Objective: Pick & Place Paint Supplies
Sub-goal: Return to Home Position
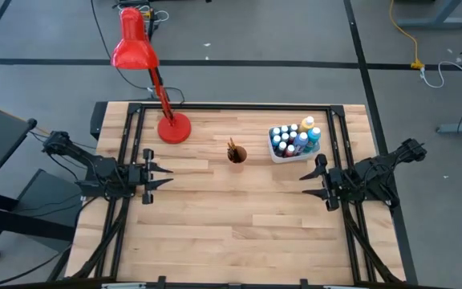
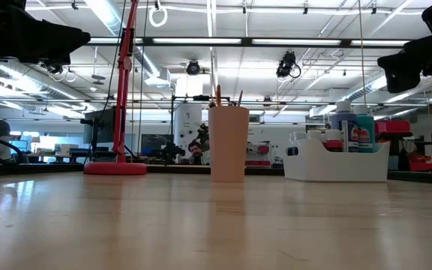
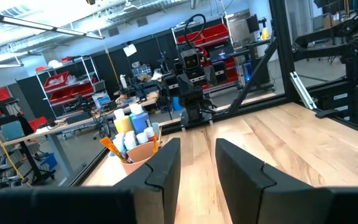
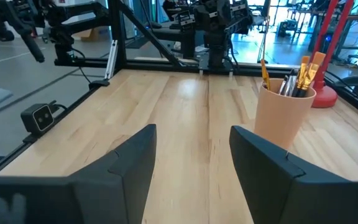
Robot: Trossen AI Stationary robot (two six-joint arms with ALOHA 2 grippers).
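- The paintbrushes (image 4: 298, 76) stand with their orange-yellow ends up in the orange cup (image 4: 283, 119). The cup sits about midway between the tabletop's left and right edges, in its far half.
- The paint bottles (image 1: 293, 138) are packed upright in the white tub (image 1: 281, 157), just beside the cup toward the far right corner.
- No brush or bottle shows loose on the tabletop (image 1: 239, 229), so the sorting looks finished. The remaining risk lies in how the arms pull back.
- The cup is tall and narrow, and its brushes lean against the rim. A light knock would likely tip it and scatter them.
- The right claw (image 1: 311, 183) hangs near the right edge with its jaws wide and empty, pointing inward. It is the arm nearest the tub, and a swing toward the far edge could clip the tub and spill bottles.
- The left claw (image 1: 164, 176) hangs near the left edge, its jaws apart and empty.
- The red lamp (image 1: 174, 128) stands between the left claw and the far edge. If that arm caught the lamp's slanted stem, the lamp could topple toward the cup.
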